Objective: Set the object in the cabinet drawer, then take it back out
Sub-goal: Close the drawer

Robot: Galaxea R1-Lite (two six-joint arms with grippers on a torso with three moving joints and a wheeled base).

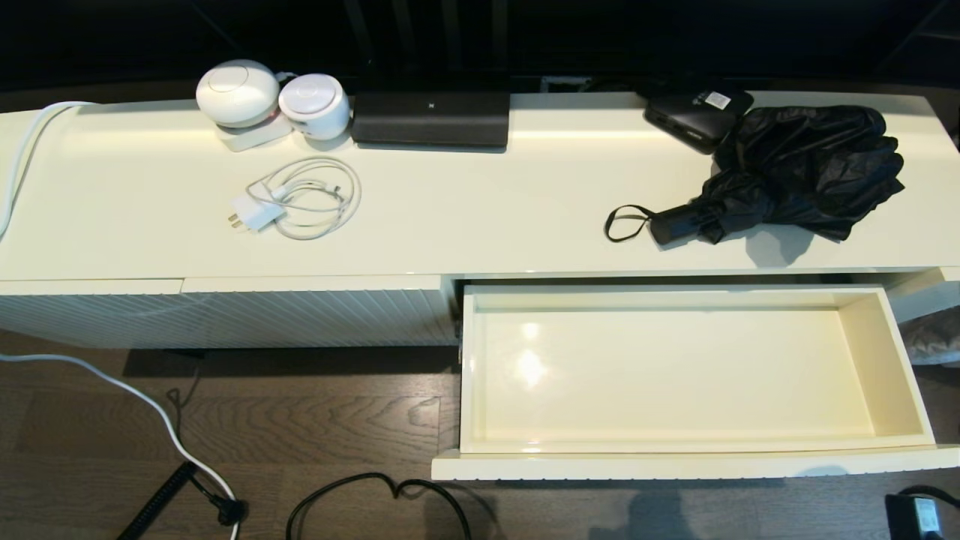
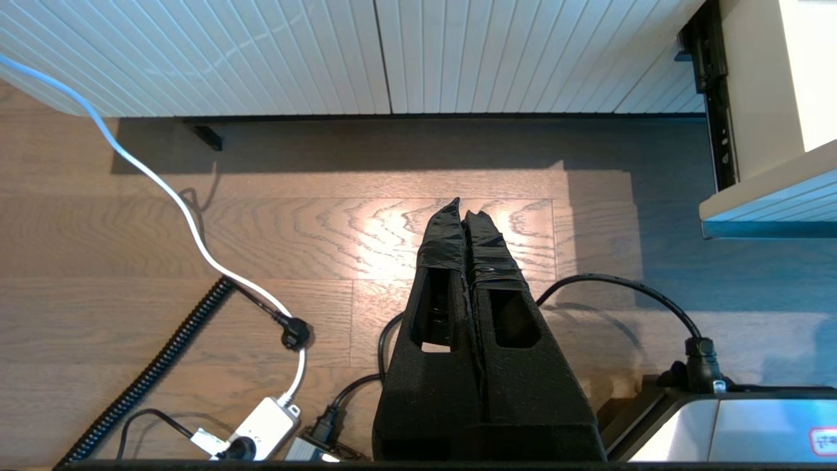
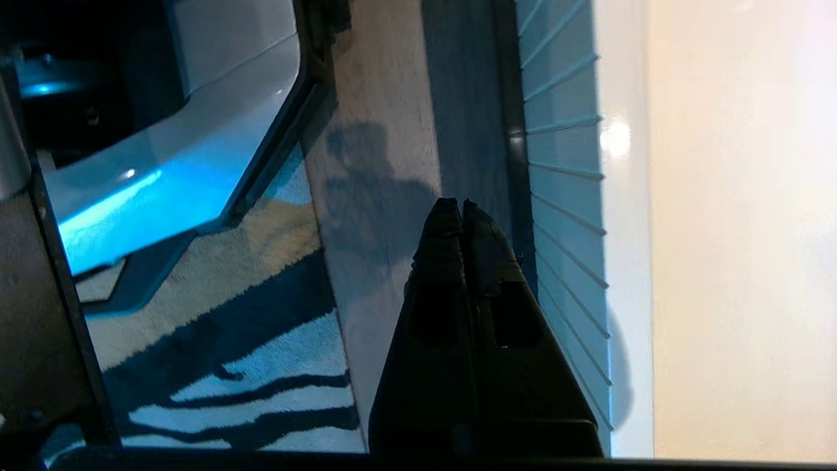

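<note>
On the cabinet top's right end lies the folding umbrella [image 1: 795, 172], above the pulled-out, bare drawer [image 1: 675, 450] ready for it. Left pincer [image 2: 463, 208] and right pincer [image 3: 456, 208] hang low over the floor, both closed and empty.

One black umbrella [image 1: 795, 171], one open drawer [image 1: 679, 450], one small black box [image 1: 694, 116]. Two white round devices [image 1: 238, 93] [image 1: 315, 105], one coiled charger [image 1: 296, 199], one black speaker [image 1: 431, 118].
</note>
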